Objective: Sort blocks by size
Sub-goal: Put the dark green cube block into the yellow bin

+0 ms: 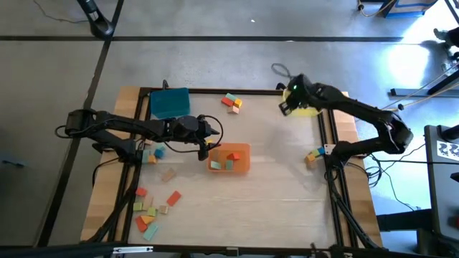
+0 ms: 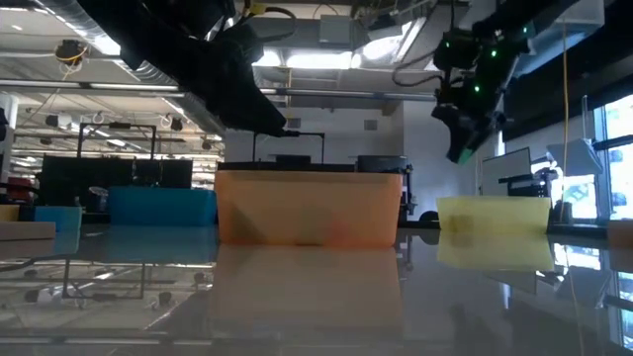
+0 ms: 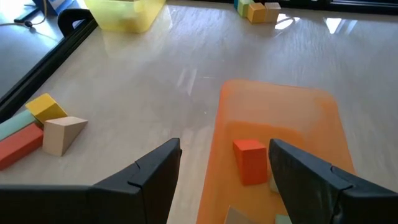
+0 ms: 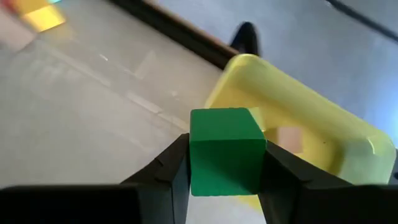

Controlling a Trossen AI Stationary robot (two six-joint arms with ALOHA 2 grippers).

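Note:
My right gripper [image 4: 225,167] is shut on a green block [image 4: 224,149], in the air over the near rim of the yellow tray [image 4: 311,118] at the table's far right. A tan block [image 4: 289,138] lies in that tray. My left gripper [image 3: 225,158] hangs open above the left rim of the orange tray [image 3: 280,118] at mid-table, touching nothing. That tray holds a red block [image 3: 250,160] and others. More blocks lie in a far group [image 1: 231,102], a right group [image 1: 313,155] and near-left groups [image 1: 150,209]. My right gripper pinches the green block by two opposite sides [image 4: 195,155] between its two fingers [image 4: 168,171]. The fingers slant downward. The block sits square in the hold, lifted clear of the table and of the yellow tray.
A blue tray [image 1: 170,102] stands at the far left, behind my left arm. A dark frame [image 1: 326,136] runs around the table. A few blocks [image 3: 43,127] lie beside my left gripper. Bare tabletop [image 1: 280,186] stretches between the orange tray and the right edge.

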